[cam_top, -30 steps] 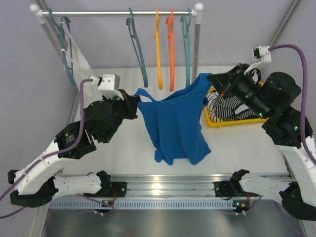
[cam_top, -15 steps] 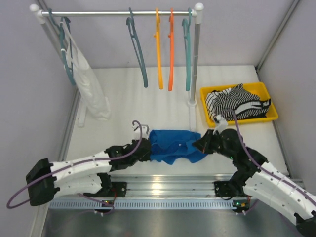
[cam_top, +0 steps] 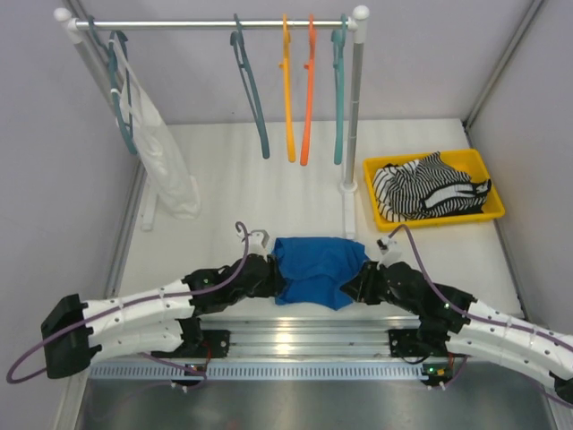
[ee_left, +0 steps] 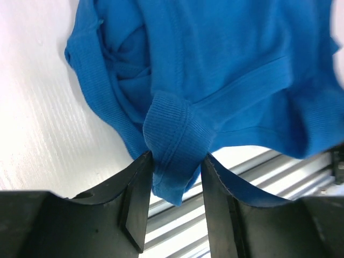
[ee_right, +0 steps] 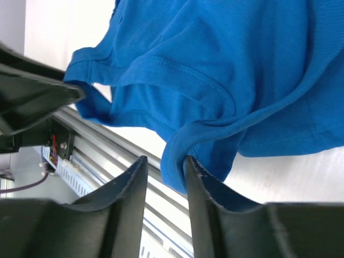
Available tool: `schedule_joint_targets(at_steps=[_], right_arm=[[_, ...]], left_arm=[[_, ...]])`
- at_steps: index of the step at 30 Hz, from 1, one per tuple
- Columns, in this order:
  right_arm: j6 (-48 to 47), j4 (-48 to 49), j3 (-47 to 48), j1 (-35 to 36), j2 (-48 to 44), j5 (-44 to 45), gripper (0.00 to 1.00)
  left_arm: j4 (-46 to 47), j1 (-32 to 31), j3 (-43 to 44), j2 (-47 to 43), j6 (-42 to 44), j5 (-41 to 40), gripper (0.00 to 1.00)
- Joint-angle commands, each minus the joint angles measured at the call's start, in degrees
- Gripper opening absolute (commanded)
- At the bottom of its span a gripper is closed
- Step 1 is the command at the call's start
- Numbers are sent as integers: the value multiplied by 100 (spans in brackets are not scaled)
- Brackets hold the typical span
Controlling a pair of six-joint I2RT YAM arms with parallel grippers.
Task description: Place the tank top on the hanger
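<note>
Left wrist, left hand [ee_left: 176,161] letting go of tank top [ee_left: 231,54] — bunched

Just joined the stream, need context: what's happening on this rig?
Both arms are letting go of the blue tank top, bunched near the front edge of the table. The left claw is opening on a ribbed strap edge, and the right claw is opening on another hem loop. The dark teal hanger hangs on the rail; the top is not on it yet.

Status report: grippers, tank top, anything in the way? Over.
Jaws opening on tank top: left gripper, right gripper. It lies bunched on table. Bare hanger on rail. Nothing in the way.
</note>
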Motion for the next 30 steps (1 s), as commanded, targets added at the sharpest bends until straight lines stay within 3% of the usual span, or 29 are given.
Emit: schedule_joint_targets(at_steps=[1, 9, 12, 18, 21, 30], right_arm=[[111, -154, 249, 99, -78, 454, 36], [120, -901, 566, 108, -122, 858, 56], [111, -928, 601, 108, -131, 920, 59], [41, -919, 654, 108, -69, 955, 60], [-3, -954, 706, 108, -34, 955, 60], [-56, -849, 724, 108, 115, 973, 60]], left_arm=[[-428, -19, 417, -487, 39, -225, 46], [-1659, -28, 1303, -1261, 267, -743, 47], [-1879, -19, 1882, -1305, 539, -1015, 48], [-1959, -19, 3737, -875, 1628, -2648, 49], [-1565, -19, 4536, -594, 2401, -3379, 50], [1019, 33, 6217, 566, 5503, -4408, 71]])
